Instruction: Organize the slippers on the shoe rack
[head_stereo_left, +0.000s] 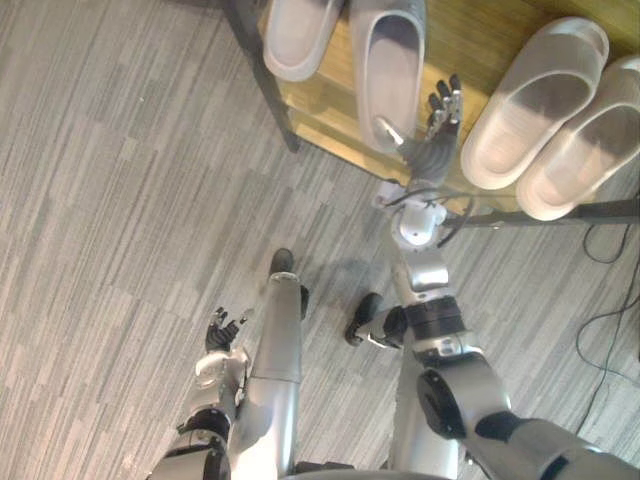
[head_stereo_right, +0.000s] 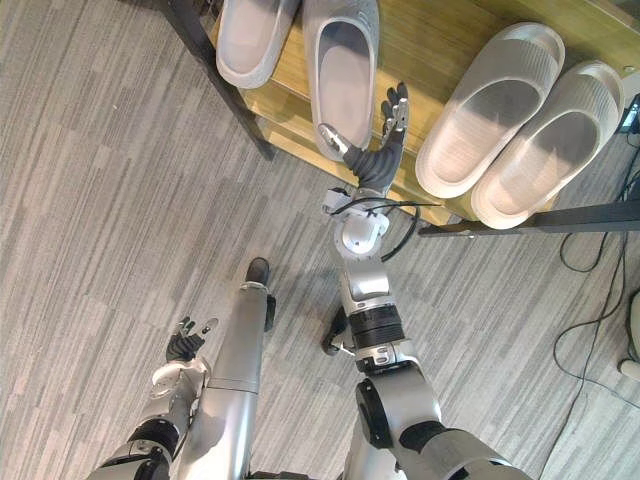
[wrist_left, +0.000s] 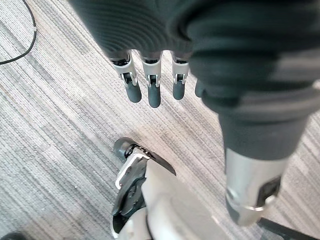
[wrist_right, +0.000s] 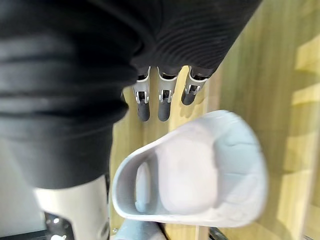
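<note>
A wooden shoe rack shelf (head_stereo_left: 325, 112) runs across the top of the eye views. Two grey slippers lie on it, one (head_stereo_left: 298, 35) at the left and one (head_stereo_left: 388, 60) beside it with its heel at the shelf's front edge. A pale pair (head_stereo_left: 535, 100) (head_stereo_left: 590, 145) lies further right. My right hand (head_stereo_left: 435, 135) is open over the shelf between the grey slipper and the pale pair, its thumb against the grey slipper's heel. In the right wrist view the straight fingers (wrist_right: 144, 102) point along the wood beside the grey slipper (wrist_right: 200, 170). My left hand (head_stereo_left: 222, 332) hangs open over the carpet.
The rack's dark metal leg (head_stereo_left: 262, 75) stands at the shelf's left front corner, and a dark bar (head_stereo_left: 570, 213) runs along its right front edge. Grey striped carpet (head_stereo_left: 120, 200) covers the floor in front and to the left of the rack.
</note>
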